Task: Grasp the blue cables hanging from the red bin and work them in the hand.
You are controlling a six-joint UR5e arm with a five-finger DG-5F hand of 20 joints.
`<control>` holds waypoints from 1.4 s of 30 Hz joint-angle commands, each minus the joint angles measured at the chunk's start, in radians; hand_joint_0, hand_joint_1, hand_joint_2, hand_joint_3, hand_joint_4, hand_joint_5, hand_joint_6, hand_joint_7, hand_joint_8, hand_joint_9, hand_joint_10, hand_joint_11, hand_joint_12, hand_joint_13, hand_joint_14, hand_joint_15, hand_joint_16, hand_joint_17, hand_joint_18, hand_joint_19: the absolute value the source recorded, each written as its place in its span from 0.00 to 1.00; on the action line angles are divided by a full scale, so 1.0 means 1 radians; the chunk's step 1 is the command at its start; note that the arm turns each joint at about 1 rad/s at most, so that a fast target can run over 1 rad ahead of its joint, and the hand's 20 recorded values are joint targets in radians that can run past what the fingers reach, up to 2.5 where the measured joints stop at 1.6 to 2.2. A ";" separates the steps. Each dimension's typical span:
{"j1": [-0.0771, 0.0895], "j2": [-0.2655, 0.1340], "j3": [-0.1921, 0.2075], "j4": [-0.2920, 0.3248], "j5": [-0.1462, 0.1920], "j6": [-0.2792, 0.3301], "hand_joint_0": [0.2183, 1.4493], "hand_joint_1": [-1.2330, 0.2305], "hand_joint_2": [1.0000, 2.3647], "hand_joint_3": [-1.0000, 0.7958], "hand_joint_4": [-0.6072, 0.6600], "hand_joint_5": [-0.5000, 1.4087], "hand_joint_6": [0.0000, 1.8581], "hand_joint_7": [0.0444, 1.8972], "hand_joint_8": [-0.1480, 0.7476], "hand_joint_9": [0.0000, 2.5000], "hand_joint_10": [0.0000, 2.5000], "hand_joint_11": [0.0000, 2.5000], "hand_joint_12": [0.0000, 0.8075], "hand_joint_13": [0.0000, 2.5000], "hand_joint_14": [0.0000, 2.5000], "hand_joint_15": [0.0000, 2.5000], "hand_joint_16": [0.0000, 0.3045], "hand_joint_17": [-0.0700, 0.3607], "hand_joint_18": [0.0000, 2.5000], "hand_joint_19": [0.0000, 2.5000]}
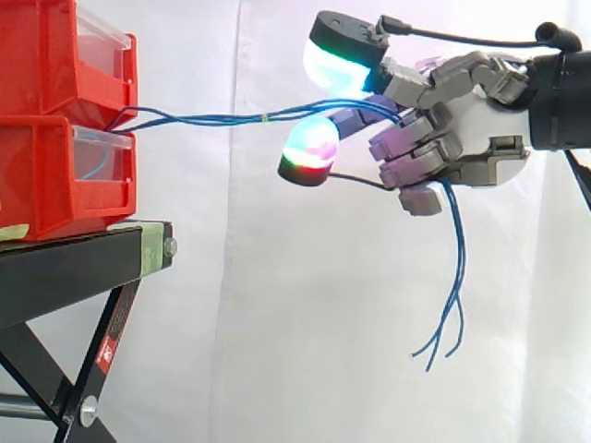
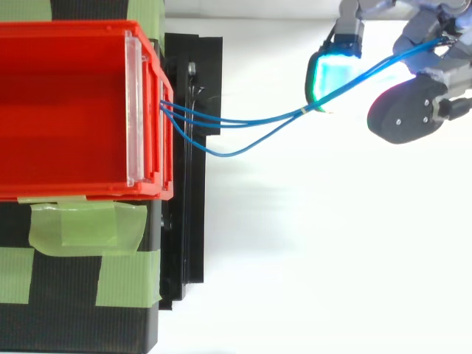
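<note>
Side and top views of two stacked red plastic bins (image 1: pixel 51 111) with clear front panels (image 2: pixel 133 110), standing on a black metal stand (image 1: pixel 65 268) patched with strips of matt green tape (image 2: pixel 81 228), before a white curtain (image 1: pixel 277 323). The space between bins and hand is free, so nothing obstructs the thin blue cables (image 1: pixel 231 118). These leave the front of the bins, run almost level to the right and are bound midway by a small pale tie (image 1: pixel 263 117). The grey, jointed hand (image 1: pixel 471 129) enters from the right with its fingers curled round the cables. The strands pass between two thick, rounded glowing fingertips (image 1: pixel 312 146), through the hand and out below it. Their loose ends hang down in slack, slightly splayed curves, touching nothing.
</note>
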 commanded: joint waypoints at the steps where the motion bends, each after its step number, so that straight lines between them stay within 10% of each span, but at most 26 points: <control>1: -0.005 0.000 0.000 0.033 0.004 -0.008 0.52 0.44 0.00 0.04 0.66 0.23 0.40 0.57 0.81 0.77 1.00 1.00 0.90 0.83 1.00 0.83 0.70 0.53 1.00 0.29; 12: -0.011 0.000 0.000 0.119 0.001 -0.084 0.59 0.43 0.02 0.26 0.63 0.23 0.44 0.56 0.81 0.77 1.00 1.00 0.90 0.83 1.00 0.83 0.70 0.53 1.00 0.29; 24: 0.000 0.000 0.000 0.004 -0.033 -0.070 0.53 0.45 0.00 0.05 0.65 0.23 0.43 0.57 0.81 0.77 1.00 1.00 0.90 0.83 1.00 0.83 0.70 0.53 1.00 0.29; 35: 0.000 0.000 0.000 0.000 -0.045 -0.061 0.58 0.44 0.01 0.20 0.64 0.23 0.43 0.55 0.81 0.77 1.00 1.00 0.90 0.83 1.00 0.83 0.70 0.53 1.00 0.29; 42: -0.002 0.000 0.000 0.007 -0.041 -0.066 0.53 0.45 0.01 0.11 0.66 0.24 0.41 0.57 0.81 0.77 1.00 1.00 0.90 0.83 1.00 0.83 0.70 0.53 1.00 0.29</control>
